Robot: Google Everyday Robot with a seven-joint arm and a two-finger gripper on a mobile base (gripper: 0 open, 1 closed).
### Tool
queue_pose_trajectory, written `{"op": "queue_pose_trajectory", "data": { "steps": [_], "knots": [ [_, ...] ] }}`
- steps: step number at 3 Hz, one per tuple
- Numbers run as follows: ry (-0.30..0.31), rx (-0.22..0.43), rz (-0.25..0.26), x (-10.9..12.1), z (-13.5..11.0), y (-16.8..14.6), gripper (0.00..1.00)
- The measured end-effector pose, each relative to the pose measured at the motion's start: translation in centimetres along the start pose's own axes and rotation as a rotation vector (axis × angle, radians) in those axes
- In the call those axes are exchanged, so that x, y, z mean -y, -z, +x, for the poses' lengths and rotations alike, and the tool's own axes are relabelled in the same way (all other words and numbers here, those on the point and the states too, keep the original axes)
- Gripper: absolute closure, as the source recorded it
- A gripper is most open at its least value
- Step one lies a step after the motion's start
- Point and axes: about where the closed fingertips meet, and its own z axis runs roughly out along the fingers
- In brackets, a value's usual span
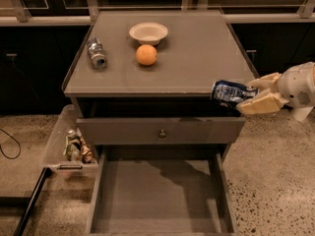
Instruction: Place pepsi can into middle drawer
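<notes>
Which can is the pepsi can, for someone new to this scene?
Find the grey cabinet. By its front right corner, the pincer holds the pepsi can sideways. It is dark blue, unlike the silver can lying on the top's left side.

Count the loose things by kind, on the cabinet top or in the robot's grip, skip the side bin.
Cans: 2, the pepsi can held in the gripper off the cabinet's right front corner, and the silver can on top
Bowl: 1
Orange: 1
Total: 4
</notes>
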Motion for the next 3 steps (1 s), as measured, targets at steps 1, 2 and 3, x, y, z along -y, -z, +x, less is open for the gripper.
{"op": "queue_pose_trajectory", "data": {
  "steps": [1,2,3],
  "knots": [
    [-0.009,-0.009,0.010,-0.8,1.1,-1.3,1.00],
    [-0.065,-0.037,-0.019,-3.6,5.2,-5.5,1.00],
    [-0.055,-0.074,-0.057,-7.4,9.6,-10.6,1.00]
  ]
}}
